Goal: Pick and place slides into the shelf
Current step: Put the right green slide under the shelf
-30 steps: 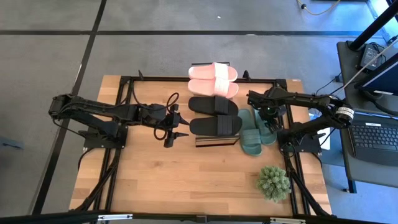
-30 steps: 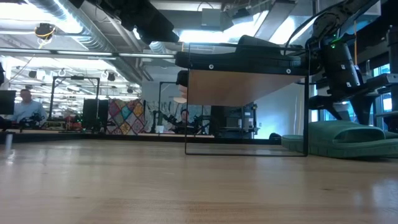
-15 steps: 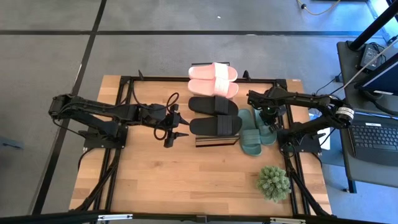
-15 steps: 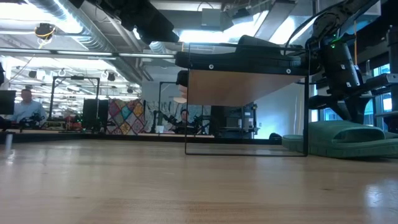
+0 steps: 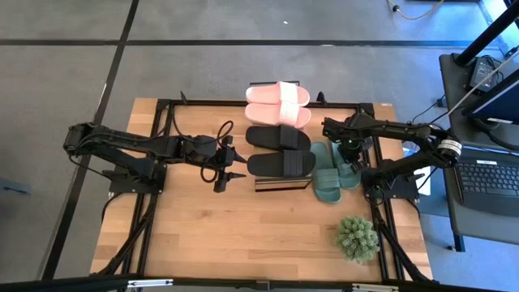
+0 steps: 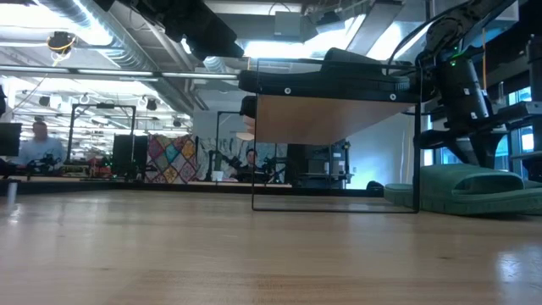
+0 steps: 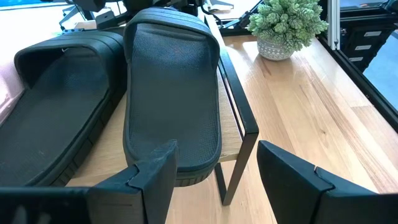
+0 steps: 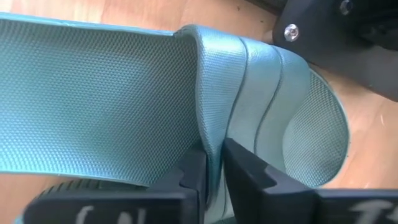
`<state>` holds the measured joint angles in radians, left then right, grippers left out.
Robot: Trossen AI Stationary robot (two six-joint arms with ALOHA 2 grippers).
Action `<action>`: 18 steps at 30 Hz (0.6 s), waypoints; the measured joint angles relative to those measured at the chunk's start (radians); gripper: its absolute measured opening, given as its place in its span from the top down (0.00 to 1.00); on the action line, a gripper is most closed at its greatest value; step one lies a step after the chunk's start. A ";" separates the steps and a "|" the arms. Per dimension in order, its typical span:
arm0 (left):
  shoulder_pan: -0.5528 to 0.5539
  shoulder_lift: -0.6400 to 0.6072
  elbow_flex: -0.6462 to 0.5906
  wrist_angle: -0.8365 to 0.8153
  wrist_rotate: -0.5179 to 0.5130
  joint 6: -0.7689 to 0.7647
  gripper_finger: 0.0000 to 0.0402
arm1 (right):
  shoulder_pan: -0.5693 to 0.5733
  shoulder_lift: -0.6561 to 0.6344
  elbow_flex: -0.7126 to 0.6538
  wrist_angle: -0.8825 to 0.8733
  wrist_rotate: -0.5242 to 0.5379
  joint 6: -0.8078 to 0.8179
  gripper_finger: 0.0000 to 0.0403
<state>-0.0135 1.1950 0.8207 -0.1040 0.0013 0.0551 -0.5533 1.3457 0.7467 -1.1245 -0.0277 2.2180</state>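
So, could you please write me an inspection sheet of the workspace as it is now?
Surface: light wooden table, on a black frame.
Job's things: pink slides and black slides lie on the shelf; green slides lie on the table beside it.
Clutter: small potted plant near the table's right corner.
Hands: left hand open, facing the end of a black slide, holding nothing; right hand shut on the strap of a green slide.
Cables: dark cable loops by the left arm.
Surroundings: laptop on a side table at right; a person sits far behind.
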 joint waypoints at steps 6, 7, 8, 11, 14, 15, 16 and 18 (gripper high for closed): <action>0.000 0.000 0.000 0.000 0.000 0.000 0.47 | 0.000 0.000 0.000 0.003 0.000 -0.001 0.84; 0.000 0.000 0.000 0.000 0.000 0.000 0.47 | 0.000 0.000 0.000 0.004 0.000 -0.001 0.84; 0.000 0.000 0.000 0.000 0.000 0.000 0.47 | 0.000 0.000 0.000 0.004 0.000 -0.001 0.84; 0.000 0.000 0.000 0.000 0.000 -0.009 0.47 | 0.000 0.000 0.000 0.003 0.004 -0.031 0.83; 0.000 0.000 0.000 0.000 0.000 -0.026 0.47 | 0.000 -0.002 0.017 -0.010 -0.008 -0.097 0.83; 0.000 0.000 0.000 0.000 0.000 -0.026 0.47 | 0.000 -0.004 0.029 -0.016 -0.007 -0.125 0.83; 0.000 0.000 0.000 0.000 0.000 -0.026 0.47 | 0.001 -0.004 0.044 -0.025 -0.004 -0.138 0.83; 0.000 0.000 0.000 0.000 0.000 -0.026 0.47 | 0.002 -0.004 0.078 -0.064 0.006 -0.146 0.83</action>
<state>-0.0139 1.1950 0.8207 -0.1040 0.0013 0.0288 -0.5518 1.3415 0.8251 -1.1886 -0.0213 2.0724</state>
